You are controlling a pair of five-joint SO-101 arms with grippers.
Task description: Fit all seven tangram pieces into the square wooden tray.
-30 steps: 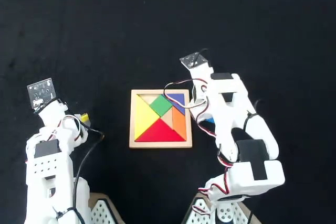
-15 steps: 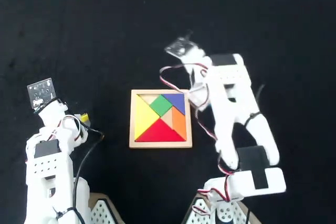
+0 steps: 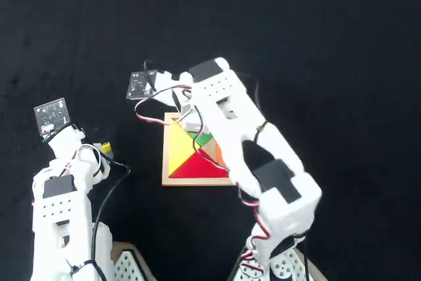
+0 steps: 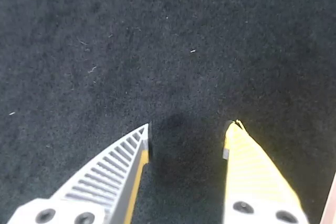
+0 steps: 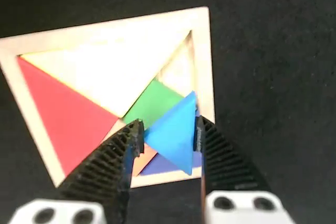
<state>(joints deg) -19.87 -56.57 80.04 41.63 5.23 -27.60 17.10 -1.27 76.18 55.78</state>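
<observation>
Loads of open room here: black cloth (image 3: 329, 64) on every side of the wooden tray (image 3: 165, 156), which sits mid-table with nothing up against its outer edges. The left arm (image 3: 62, 189) is parked well apart from it, off on its own side. The right arm (image 3: 230, 116) stretches across the tray and covers a good part of it in the high view.

The right gripper (image 5: 167, 127) is clamped on the blue triangle (image 5: 176, 135), a finger on each side, hanging over one corner of the tray. The piece is small, bright blue, and held about flat. Can't tell if it touches the wood. Just beside it there's a bare triangular gap (image 5: 178, 69) along the rim.

The left gripper (image 4: 186, 135) is spread wide with nothing between its fingers, just cloth underneath.

Count: two arms, one tray, one held piece. In the tray I make out five pieces:
- a big red triangle (image 5: 63, 124)
- a big yellow triangle (image 3: 177, 146)
- a green square (image 5: 152, 103)
- an orange sliver (image 5: 144, 162), partly hidden
- a purple sliver (image 5: 163, 167), partly hidden
</observation>
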